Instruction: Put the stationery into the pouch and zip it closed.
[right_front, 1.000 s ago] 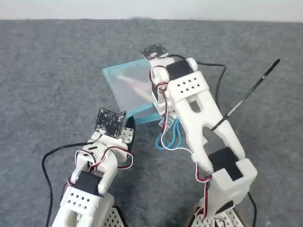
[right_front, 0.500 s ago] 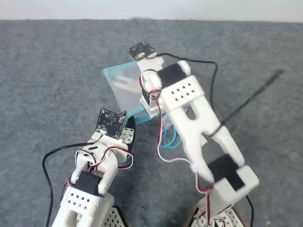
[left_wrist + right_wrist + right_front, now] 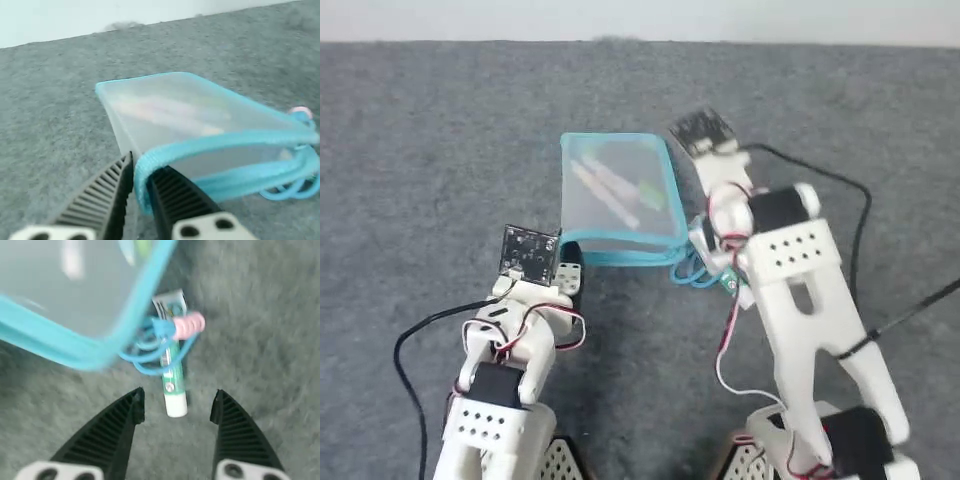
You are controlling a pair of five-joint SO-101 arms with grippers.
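The pouch [image 3: 620, 205] is seen with its near edge held up off the grey desk [image 3: 440, 150], between the two arms. Through its clear side several pens [image 3: 610, 185] can be made out inside. Its near corner is held by the left claw [image 3: 139, 171], whose jaws are pinched onto the blue trim so that the pouch is kept in place. The right claw [image 3: 178, 392] is held spread wide and empty, well above the desk beside the pouch's other near corner.

One piece of stationery is left outside. A green-and-white stick [image 3: 172, 375] lies on the desk just past the pouch's edge and points into the gap between the right claw's jaws. A blue cord [image 3: 145, 352] with a pink bead [image 3: 187, 325] is draped across the stick's far end. It cannot be told whether the pouch's mouth is open.

The step in hand is judged to be the pick-up of this last stick, with the zipping not yet begun. For the next move, the right claw would need to be lowered over the bare near half of the stick and closed across its barrel, well away from the cord, which could otherwise be snagged and the pouch dragged along. The stick's smooth, round body may roll or slip if it is caught off-centre. The left claw's hold on the trim should be kept firm throughout.
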